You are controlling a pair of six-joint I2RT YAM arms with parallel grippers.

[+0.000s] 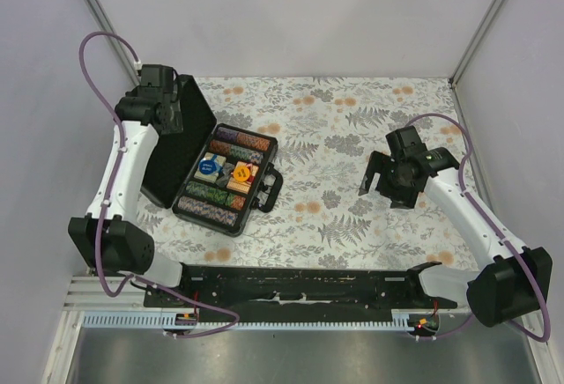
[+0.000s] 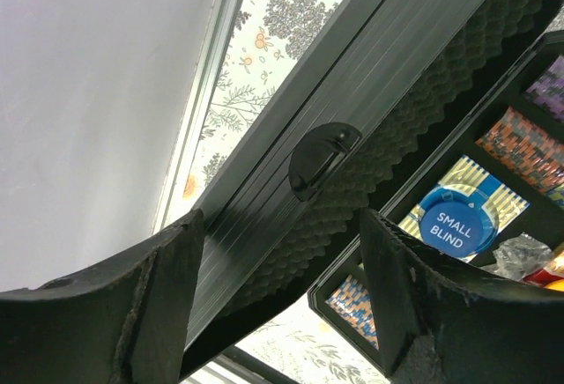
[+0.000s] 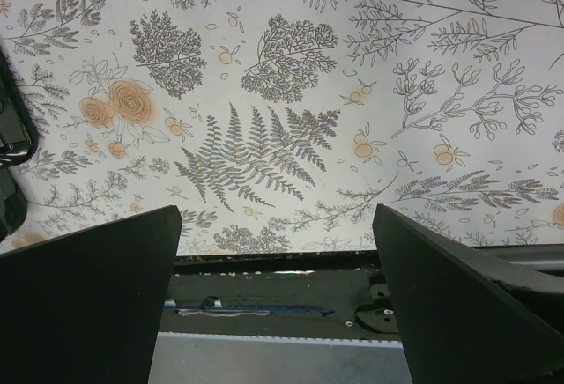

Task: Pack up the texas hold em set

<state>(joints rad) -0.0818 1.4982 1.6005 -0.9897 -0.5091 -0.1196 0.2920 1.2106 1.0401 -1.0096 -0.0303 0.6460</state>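
Note:
The black briefcase (image 1: 264, 157) lies open on the left of the table, handle (image 1: 271, 188) toward the middle. Its foam-lined lid (image 1: 181, 142) stands raised at the left. Rows of multicoloured chips (image 1: 238, 141) fill the tray, with a blue "small blind" chip (image 1: 208, 166) and a reddish-orange item (image 1: 242, 175) in the middle. My left gripper (image 1: 176, 107) is open at the lid's top edge. In the left wrist view its fingers straddle the lid (image 2: 291, 111) near a latch (image 2: 322, 157). My right gripper (image 1: 381, 186) is open and empty above the cloth.
A floral cloth (image 1: 352, 137) covers the table. White walls with metal posts (image 1: 480, 23) stand on three sides. A black rail (image 1: 300, 283) runs along the near edge and shows in the right wrist view (image 3: 273, 300). A bit of the case shows at the left edge (image 3: 11, 137).

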